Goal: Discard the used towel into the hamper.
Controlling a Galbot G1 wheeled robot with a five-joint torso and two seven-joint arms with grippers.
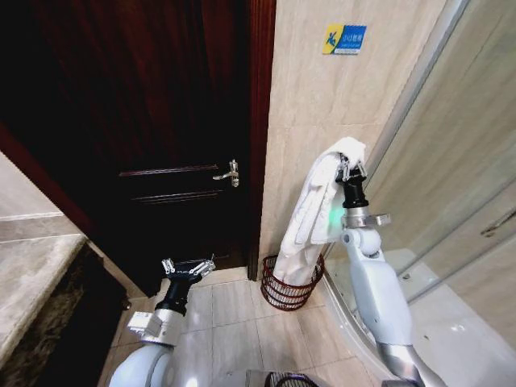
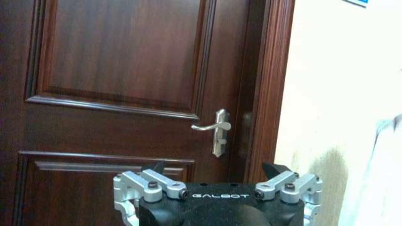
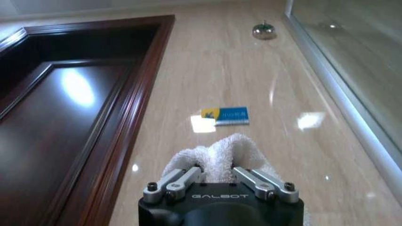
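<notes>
The right gripper (image 1: 351, 168), fingers clamped on the white fluffy terry towel (image 1: 310, 218), holds it draped down into the round reddish-brown wire hamper (image 1: 289, 292) (at the gripper's seven o'clock), while the left gripper (image 1: 187, 267) hovers wide open by the dark wooden door (image 1: 153, 121).

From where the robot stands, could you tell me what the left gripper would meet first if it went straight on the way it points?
Probably the dark door: the open left gripper faces its panels, just beside the handle, though depth is unclear.
</notes>
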